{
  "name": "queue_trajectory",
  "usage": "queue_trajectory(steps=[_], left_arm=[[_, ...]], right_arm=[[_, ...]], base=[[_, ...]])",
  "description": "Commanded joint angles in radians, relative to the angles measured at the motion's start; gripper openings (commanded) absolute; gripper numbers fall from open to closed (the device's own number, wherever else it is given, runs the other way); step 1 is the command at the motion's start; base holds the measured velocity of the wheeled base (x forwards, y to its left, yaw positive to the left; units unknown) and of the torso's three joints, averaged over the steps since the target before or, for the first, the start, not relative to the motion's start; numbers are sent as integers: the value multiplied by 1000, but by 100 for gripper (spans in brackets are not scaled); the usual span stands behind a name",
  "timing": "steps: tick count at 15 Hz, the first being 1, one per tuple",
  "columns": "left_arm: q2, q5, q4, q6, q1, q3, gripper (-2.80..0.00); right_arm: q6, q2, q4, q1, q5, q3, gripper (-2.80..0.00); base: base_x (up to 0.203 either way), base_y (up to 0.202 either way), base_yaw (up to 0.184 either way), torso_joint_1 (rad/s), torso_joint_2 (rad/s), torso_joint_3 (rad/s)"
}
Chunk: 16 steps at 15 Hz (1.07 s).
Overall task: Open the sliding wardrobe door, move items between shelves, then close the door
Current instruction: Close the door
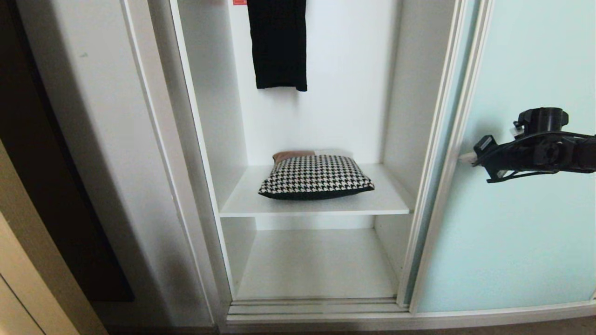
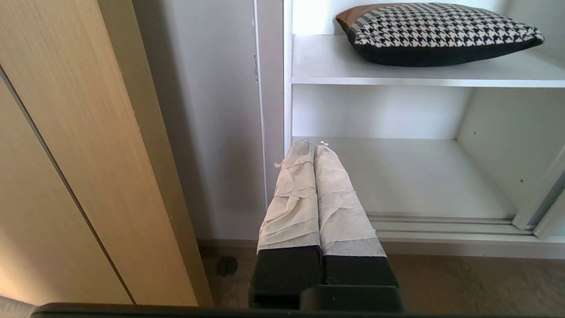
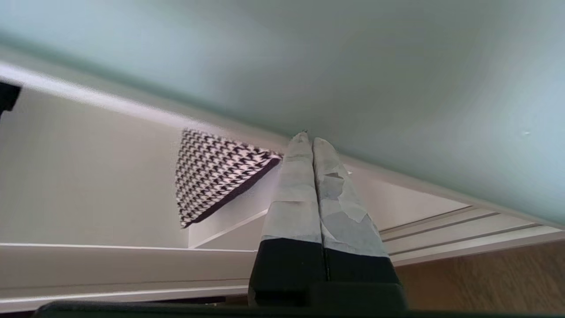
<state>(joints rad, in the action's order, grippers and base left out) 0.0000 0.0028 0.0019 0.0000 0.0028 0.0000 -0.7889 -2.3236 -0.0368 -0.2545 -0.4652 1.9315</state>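
Brown floor (image 2: 463,282) is seen in front of the white wardrobe, and a light wooden panel (image 2: 66,154) stands at its left side. Nearest to the cameras, the left gripper (image 2: 313,148) is held low before the wardrobe's left post, its two taped fingers (image 2: 291,198) pressed together with nothing between them; it is shown only in its own wrist view. The right gripper (image 3: 307,139) is held higher, at the right of the opening, and its taped fingers (image 3: 335,198) are also clenched together and hold nothing. Its tips are pointed at the inner edge of the sliding wardrobe door (image 1: 526,186), very near the silvery frame; whether they touch it cannot be told. The door is stood at the right, with its long axis upright, and the compartment is left uncovered. Inside, two shelves are seen: the lower shelf (image 1: 316,265) is bare, and on the upper shelf (image 1: 386,200) the houndstooth bundle (image 1: 316,177) is laid flat, its long axis running from side to side along the shelf, the patterned face turned up and the dark underside down. Just behind it, a brown and pale fabric piece (image 1: 298,154) is partly hidden. Farther up, a black garment (image 1: 278,44) is hung before the back wall.
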Motion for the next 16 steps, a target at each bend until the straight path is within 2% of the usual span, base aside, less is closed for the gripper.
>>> queue_trajectory(steps=[1,7,16], left_arm=[[2,0,0,0,0,0,-280],[2,0,0,0,0,0,-280],[2,0,0,0,0,0,-280]], right_arm=[[-4,-16,0,0,-3,0,-280],[-6,-59,75,0,42,4,-280],[-6,-37,60,32,45,-9,-280]], base=[[0,0,0,0,0,0],[0,0,0,0,0,0],[0,0,0,0,0,0]])
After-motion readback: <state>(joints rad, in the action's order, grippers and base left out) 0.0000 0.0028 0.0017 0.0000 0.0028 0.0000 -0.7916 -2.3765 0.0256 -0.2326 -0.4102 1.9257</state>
